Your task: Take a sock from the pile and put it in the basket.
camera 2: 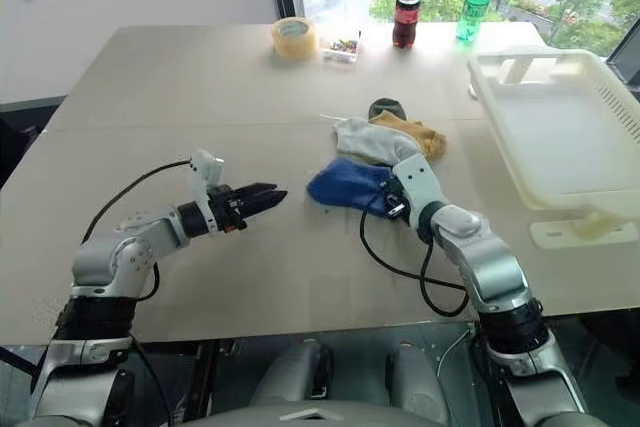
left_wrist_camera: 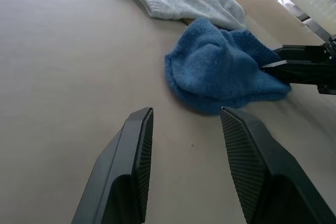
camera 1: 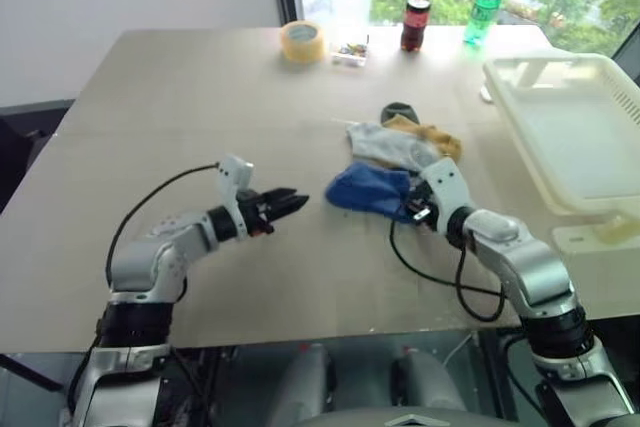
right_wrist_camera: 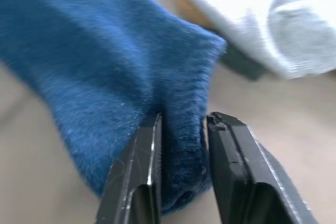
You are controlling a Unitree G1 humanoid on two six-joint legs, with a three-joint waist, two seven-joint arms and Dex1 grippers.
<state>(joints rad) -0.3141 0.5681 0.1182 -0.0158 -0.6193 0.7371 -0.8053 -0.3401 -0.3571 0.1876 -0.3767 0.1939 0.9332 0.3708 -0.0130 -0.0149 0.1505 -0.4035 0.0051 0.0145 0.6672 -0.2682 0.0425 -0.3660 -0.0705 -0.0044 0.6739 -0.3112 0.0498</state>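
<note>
The pile (camera 1: 400, 152) of socks sits in the middle of the table (camera 1: 180, 127), a little to the right, with the white slotted basket (camera 1: 575, 132) well apart from it at the table's right edge. Nearest the robot lies a royal blue sock (camera 1: 368, 190), fuzzy and bunched; behind it a light grey-white sock (camera 1: 392, 144) overlaps a mustard yellow sock (camera 1: 432, 134), and a dark sock (camera 1: 398, 111) peeks out at the far side. The right gripper (right_wrist_camera: 181, 145) has a ridge of the blue sock's plush fabric between its two fingers; the jaws stand narrowly apart with the fold filling the gap, so it appears pinched, though how firm the hold is cannot be told. The left gripper (left_wrist_camera: 186, 140) hovers low over bare table just beside the blue sock, its fingers partly open and holding nothing. The sock is likely very light, soft and limp: it will drape and dangle when lifted, and cannot break. The fleecy nap should give the finger pads good friction, but a thin pinch of a loose fold could slip free. A hold deeper on the bunched fabric, taking in more than one layer, seems safest. The grey sock lies touching the blue one and might drag along.
</note>
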